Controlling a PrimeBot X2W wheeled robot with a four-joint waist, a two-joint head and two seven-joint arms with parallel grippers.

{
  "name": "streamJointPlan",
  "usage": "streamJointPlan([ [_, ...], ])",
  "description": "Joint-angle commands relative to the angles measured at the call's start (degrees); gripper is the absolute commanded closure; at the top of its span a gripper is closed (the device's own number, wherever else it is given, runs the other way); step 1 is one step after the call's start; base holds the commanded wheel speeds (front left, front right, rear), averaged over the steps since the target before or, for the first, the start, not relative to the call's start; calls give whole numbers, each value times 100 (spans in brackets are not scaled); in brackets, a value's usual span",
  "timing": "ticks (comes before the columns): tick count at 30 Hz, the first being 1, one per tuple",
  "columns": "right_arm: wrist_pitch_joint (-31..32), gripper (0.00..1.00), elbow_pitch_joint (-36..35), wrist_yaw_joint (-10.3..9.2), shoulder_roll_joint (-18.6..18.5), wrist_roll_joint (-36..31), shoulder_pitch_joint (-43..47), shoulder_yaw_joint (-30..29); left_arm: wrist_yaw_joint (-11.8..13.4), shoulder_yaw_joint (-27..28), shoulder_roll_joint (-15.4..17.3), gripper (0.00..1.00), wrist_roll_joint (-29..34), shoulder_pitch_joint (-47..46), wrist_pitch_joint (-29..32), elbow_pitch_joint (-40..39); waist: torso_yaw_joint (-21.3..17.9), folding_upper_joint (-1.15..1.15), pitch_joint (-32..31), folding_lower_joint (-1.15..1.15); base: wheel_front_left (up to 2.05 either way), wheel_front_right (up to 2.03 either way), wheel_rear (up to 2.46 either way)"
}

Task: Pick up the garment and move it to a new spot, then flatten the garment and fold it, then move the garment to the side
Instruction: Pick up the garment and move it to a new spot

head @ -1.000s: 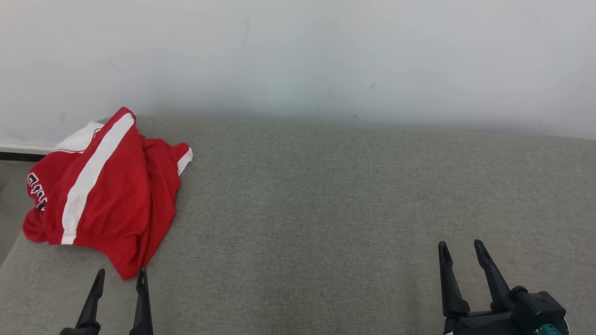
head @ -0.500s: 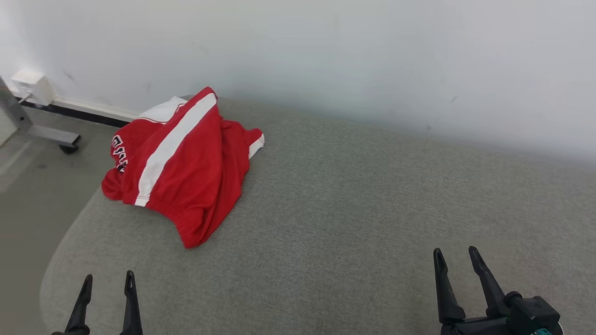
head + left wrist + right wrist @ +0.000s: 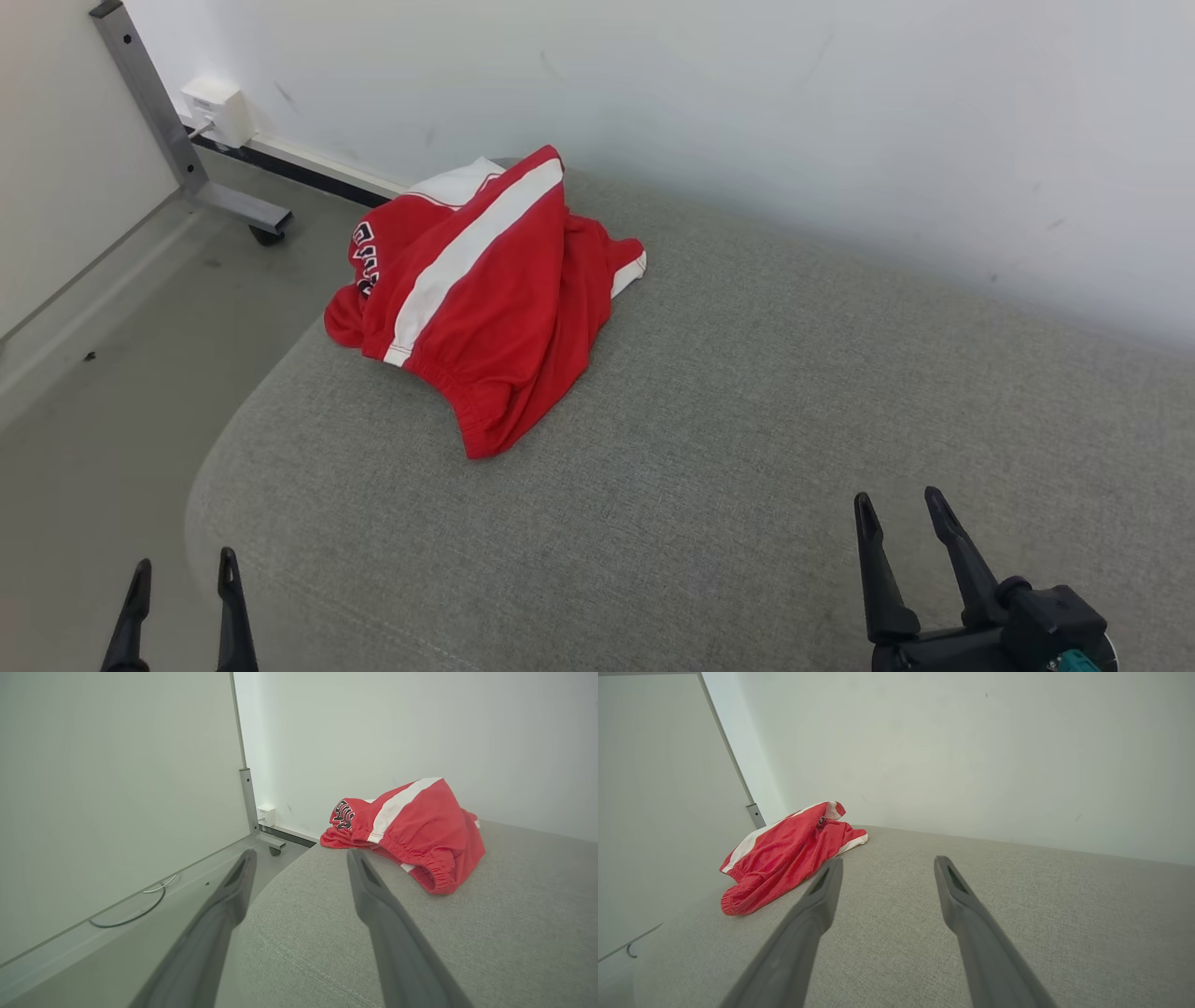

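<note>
The garment [image 3: 485, 289] is a crumpled red piece with a white stripe and dark lettering, bunched near the far left end of the grey cushion [image 3: 747, 420], close to the wall. It also lies ahead in the left wrist view as the garment [image 3: 416, 826] and off to the left in the right wrist view as the garment [image 3: 784, 854]. My left gripper [image 3: 183, 576] is open and empty at the lower left, off the cushion's rounded left end. My right gripper [image 3: 898, 509] is open and empty over the cushion's near right part, well away from the cloth.
A white wall [image 3: 747, 112] runs behind the cushion. Left of the cushion is bare floor [image 3: 112, 373] with a metal frame leg on a caster [image 3: 266, 233] and a white wall box [image 3: 217, 107]. A pale panel [image 3: 117, 788] with a loose cable [image 3: 135, 910] stands on the left.
The head camera has swung left, so the garment sits further right and higher in the picture and the floor and frame leg came into view. Both grippers stay open; the garment itself has not moved.
</note>
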Motion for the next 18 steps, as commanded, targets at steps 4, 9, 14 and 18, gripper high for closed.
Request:
streamJointPlan([
  [4,-6,0,-3,-12,-14,-32,-60,48,78,93,-37,0,-6,121,-20,-92,82,0,84,0,0,0,0],
  [9,-5,0,24,-12,-14,-56,-76,46,98,141,-58,0,7,98,-20,-102,51,0,99,0,0,0,0],
  [14,-5,0,-13,-12,-14,-148,-190,14,57,177,-40,0,-78,-262,-20,-43,-128,0,288,0,0,0,0],
  [18,-5,0,-53,-12,-94,-266,-329,-65,-12,179,168,0,-211,-890,-20,192,-385,0,559,0,0,0,0],
])
